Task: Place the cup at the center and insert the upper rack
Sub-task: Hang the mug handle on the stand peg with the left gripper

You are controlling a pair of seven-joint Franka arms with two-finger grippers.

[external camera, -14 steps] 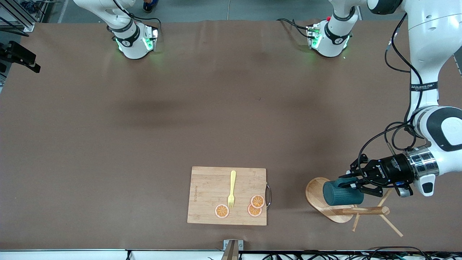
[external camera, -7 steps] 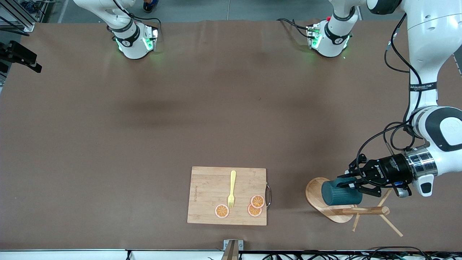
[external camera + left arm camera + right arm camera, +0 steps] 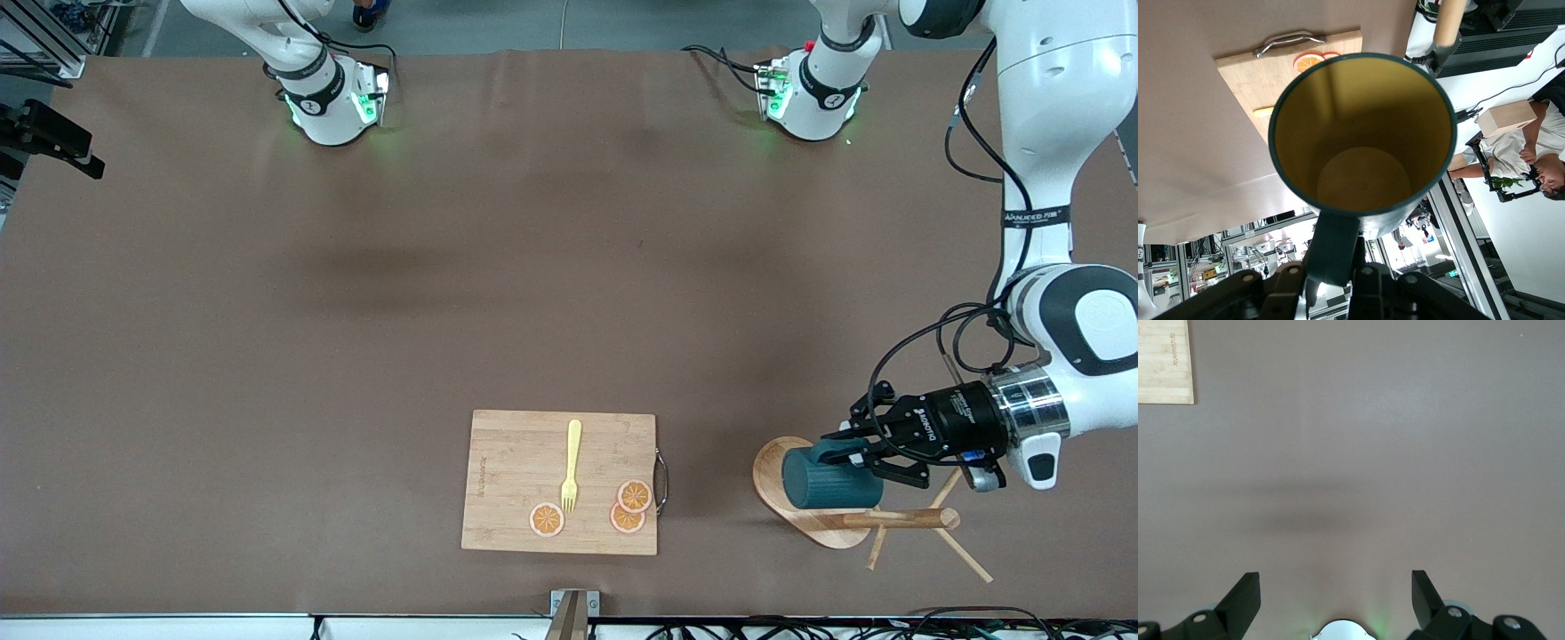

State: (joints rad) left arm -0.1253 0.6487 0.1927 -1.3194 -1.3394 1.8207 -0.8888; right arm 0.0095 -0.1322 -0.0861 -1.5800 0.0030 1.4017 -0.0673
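Brown table, left gripper clamping cup over upper rack, right gripper spread, waiting.

Table covered in matt brown sheet, looks like paper or cloth, faint creases. Cup: matt dark teal outside with fine ribbing, smooth mustard-yellow inside, low sheen. Upper rack: light unfinished-looking wood, smooth base, thin wooden pegs. Cutting board: pale wood with visible grain, shiny metal handle. Fork: yellow, matt, plastic-looking. Arm shells glossy white plastic; left gripper matt black.
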